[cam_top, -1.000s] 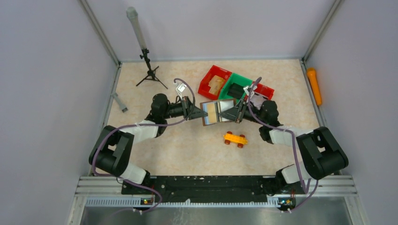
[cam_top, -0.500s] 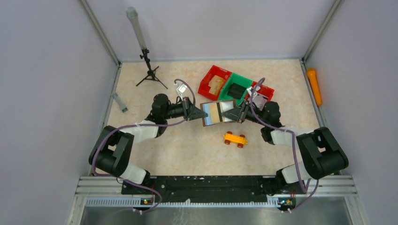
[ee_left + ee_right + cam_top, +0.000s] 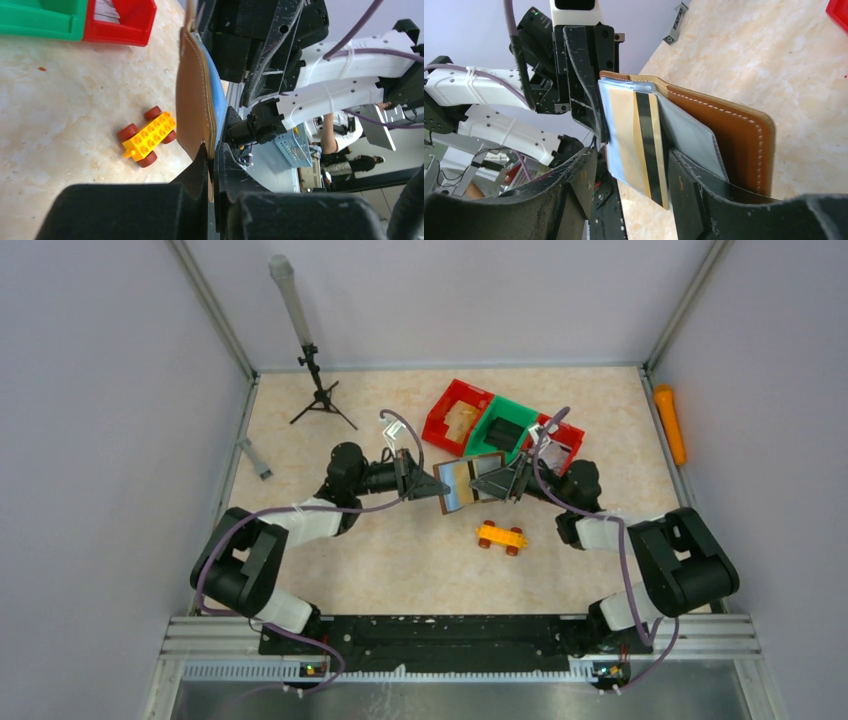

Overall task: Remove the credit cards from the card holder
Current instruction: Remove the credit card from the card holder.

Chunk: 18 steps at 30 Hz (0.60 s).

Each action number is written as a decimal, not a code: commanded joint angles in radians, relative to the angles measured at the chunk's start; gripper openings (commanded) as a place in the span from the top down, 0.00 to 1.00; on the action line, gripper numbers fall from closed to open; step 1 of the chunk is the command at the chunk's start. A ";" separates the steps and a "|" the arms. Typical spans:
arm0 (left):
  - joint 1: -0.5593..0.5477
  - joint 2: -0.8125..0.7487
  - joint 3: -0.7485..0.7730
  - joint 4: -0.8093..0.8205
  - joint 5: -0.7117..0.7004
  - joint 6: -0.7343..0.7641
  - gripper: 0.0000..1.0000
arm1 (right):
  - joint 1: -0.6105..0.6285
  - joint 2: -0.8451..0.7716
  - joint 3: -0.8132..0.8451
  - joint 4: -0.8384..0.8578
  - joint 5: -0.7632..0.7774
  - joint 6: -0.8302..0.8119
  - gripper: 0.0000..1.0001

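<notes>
The card holder (image 3: 466, 481) is held up off the table (image 3: 360, 560) between the 2 arms, just in front of the row of 3 bins (image 3: 500, 423) and beyond the orange toy car (image 3: 501, 537). The left gripper (image 3: 432, 485) is closed tight on the holder's left edge; in the left wrist view its fingers (image 3: 200, 165) pinch the brown flap (image 3: 192, 95) so that the holder stands on edge, with the toy car (image 3: 147, 136) lying on the table below and beside it. The right gripper (image 3: 501, 482) is at the holder's opposite side with its jaws spread wide. In the right wrist view the holder (image 3: 729, 130) hangs open, and 1 pale yellowish card (image 3: 631, 135) with a black stripe sits in a clear bluish pocket, its lower end lying between the 2 fingers (image 3: 701, 195) of the right gripper (image 3: 634, 157). Whether either finger touches the card cannot be told.
</notes>
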 commanded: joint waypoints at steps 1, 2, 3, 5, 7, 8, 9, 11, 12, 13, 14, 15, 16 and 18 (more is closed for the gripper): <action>-0.032 -0.012 0.010 0.129 0.092 -0.024 1.00 | -0.008 0.016 -0.008 0.080 -0.004 -0.002 0.44; -0.033 -0.011 0.011 0.132 0.090 -0.026 1.00 | -0.008 0.016 -0.007 0.088 -0.007 0.001 0.49; -0.032 -0.011 0.011 0.125 0.087 -0.022 1.00 | -0.008 0.017 -0.009 0.098 -0.010 0.007 0.56; -0.031 -0.011 0.014 0.101 0.075 -0.007 1.00 | -0.007 0.020 -0.010 0.110 -0.013 0.015 0.73; -0.030 -0.014 0.016 0.076 0.064 0.008 1.00 | -0.008 0.021 -0.010 0.117 -0.015 0.019 0.89; -0.030 -0.017 0.016 0.070 0.060 0.011 1.00 | -0.008 0.023 -0.010 0.116 -0.014 0.019 0.96; -0.029 -0.022 0.014 0.067 0.056 0.016 1.00 | -0.008 0.024 -0.009 0.112 -0.014 0.020 1.00; -0.024 -0.036 0.012 0.038 0.038 0.032 1.00 | -0.009 0.027 -0.009 0.110 -0.009 0.019 1.00; -0.019 -0.044 0.009 0.014 0.024 0.045 1.00 | -0.011 0.028 -0.011 0.111 -0.004 0.019 1.00; -0.012 -0.054 0.008 -0.018 0.009 0.056 1.00 | -0.014 0.027 -0.013 0.108 0.003 0.018 1.00; -0.004 -0.061 0.006 -0.037 -0.005 0.065 1.00 | -0.020 0.026 -0.015 0.102 0.010 0.016 1.00; 0.006 -0.065 0.001 -0.044 -0.014 0.065 1.00 | -0.026 0.025 -0.019 0.097 0.015 0.015 1.00; 0.018 -0.067 -0.005 -0.036 -0.016 0.056 1.00 | -0.032 0.023 -0.023 0.094 0.021 0.017 1.00; 0.041 -0.060 -0.023 0.028 -0.009 0.002 1.00 | -0.044 0.019 -0.031 0.085 0.034 0.012 1.00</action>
